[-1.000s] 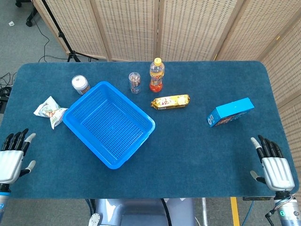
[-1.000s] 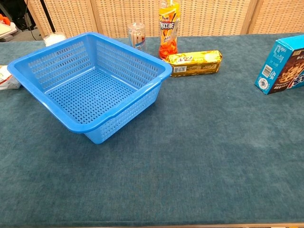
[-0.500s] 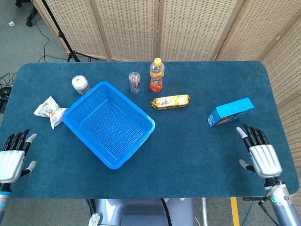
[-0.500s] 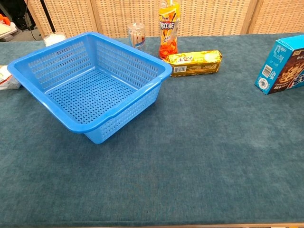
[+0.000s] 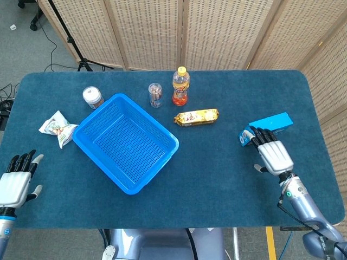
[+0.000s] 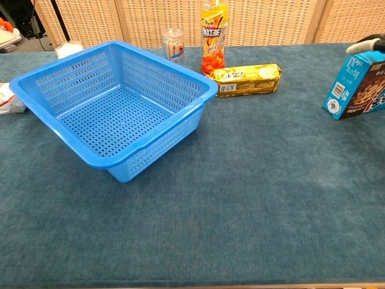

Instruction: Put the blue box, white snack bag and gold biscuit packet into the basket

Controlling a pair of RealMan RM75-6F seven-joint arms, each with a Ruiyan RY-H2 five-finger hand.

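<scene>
The blue box (image 5: 275, 121) (image 6: 360, 84) lies at the table's right side. My right hand (image 5: 272, 154) hovers over its near edge with fingers spread, holding nothing; one fingertip (image 6: 367, 44) shows just above the box top in the chest view. The gold biscuit packet (image 5: 196, 116) (image 6: 246, 79) lies right of the blue basket (image 5: 147, 119) (image 6: 168, 66), which holds nothing. The white snack bag (image 5: 58, 128) (image 6: 6, 99) lies left of the basket. My left hand (image 5: 15, 184) hovers open near the front left edge, a short way from the bag.
An orange drink bottle (image 5: 180, 86) (image 6: 213, 36), a clear cup of sticks (image 5: 155, 95) (image 6: 173, 45) and a small jar (image 5: 93, 97) stand behind the basket. Wicker screens close off the back.
My right hand has moved forward and leftward from the front right edge to the blue box, its fingers now over the box. The left hand has barely moved.
</scene>
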